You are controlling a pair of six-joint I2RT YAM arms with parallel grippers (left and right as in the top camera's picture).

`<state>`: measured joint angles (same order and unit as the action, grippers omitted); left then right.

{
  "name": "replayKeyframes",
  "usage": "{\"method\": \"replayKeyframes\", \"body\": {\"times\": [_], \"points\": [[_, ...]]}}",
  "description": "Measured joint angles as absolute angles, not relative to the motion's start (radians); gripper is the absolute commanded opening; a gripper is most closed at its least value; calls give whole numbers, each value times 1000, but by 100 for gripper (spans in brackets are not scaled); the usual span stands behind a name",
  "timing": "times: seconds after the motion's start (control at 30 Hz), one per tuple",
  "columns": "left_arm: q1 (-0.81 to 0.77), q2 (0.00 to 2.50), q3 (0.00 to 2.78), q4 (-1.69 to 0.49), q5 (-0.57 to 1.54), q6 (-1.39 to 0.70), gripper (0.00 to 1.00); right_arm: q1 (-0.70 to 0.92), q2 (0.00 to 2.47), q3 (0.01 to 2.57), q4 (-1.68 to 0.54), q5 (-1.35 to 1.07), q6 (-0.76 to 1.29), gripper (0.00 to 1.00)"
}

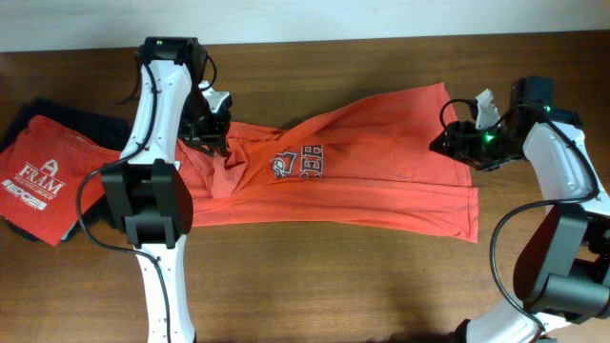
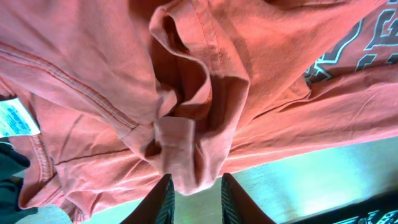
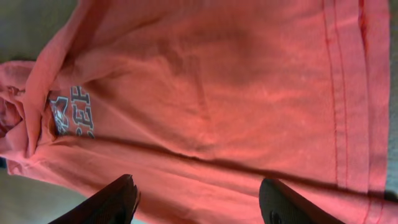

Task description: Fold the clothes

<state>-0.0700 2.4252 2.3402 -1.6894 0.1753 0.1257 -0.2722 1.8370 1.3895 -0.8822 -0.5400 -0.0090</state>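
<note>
My left fingers (image 2: 163, 202) fill the bottom of the left wrist view. They are slightly parted, with pale table showing between them. A bunched fold of the orange-red T-shirt (image 2: 93, 74) is pinched between their tips. A white label (image 2: 13, 118) shows at the left edge of that view.

From overhead, my left gripper (image 1: 212, 129) sits over the shirt's crumpled upper end, left of centre. The shirt lies on the wooden table (image 1: 334, 286) with its long axis running left to right across the frame, tilted a little upward toward the right. The crumpled end points left and the hem (image 1: 467, 205) points right. The grey-white lettering (image 1: 303, 164) faces up, left of the shirt's middle.

My right gripper (image 1: 456, 141) hovers over the middle of the shirt's right edge, by the hem. In the right wrist view its fingers stand wide apart and unladen, with flat cloth spread beyond them.

At the left edge of the overhead frame, a folded red shirt with a white FRAM logo (image 1: 38, 176) rests on a dark garment (image 1: 57, 110), just beside the T-shirt's left end.
</note>
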Motion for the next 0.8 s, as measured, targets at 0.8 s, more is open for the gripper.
{"method": "replayKeyframes", "body": {"times": [0.8], "points": [[-70, 2072, 2338, -1585, 166, 127, 35, -271, 2228, 1628, -240, -438, 132, 73]]}}
